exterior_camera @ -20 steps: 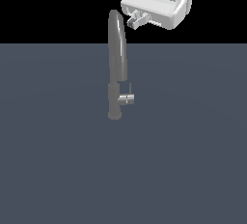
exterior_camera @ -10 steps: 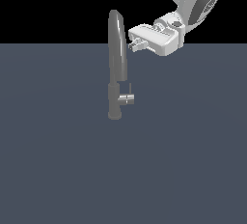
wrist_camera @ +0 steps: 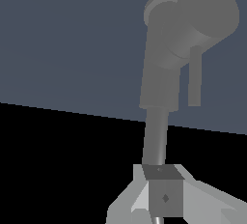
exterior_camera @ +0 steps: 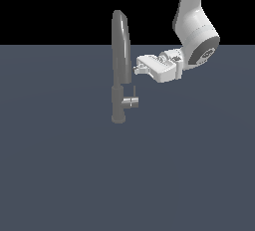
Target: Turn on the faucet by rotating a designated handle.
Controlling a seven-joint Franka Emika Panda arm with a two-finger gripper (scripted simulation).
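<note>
handle (exterior_camera: 130, 102) below hand (exterior_camera: 136, 68) — apart

Item count, as observed across both views.

Faucets: one. A single dark-grey faucet (exterior_camera: 119, 65) stands on the floor surface, with one long spout rising from one short cylindrical base.

Handles: one. A single silver handle (exterior_camera: 130, 102) projects sideways from the faucet base; it carries one thin rod lever. In the wrist view the same handle (wrist_camera: 205, 15) appears as one cylinder with one rod.

Robot arms: one white arm (exterior_camera: 196, 31), carrying one gripper (exterior_camera: 136, 68).

Surfaces: one flat grey-blue floor (exterior_camera: 199, 165).

Total distinct objects counted: four.
</note>
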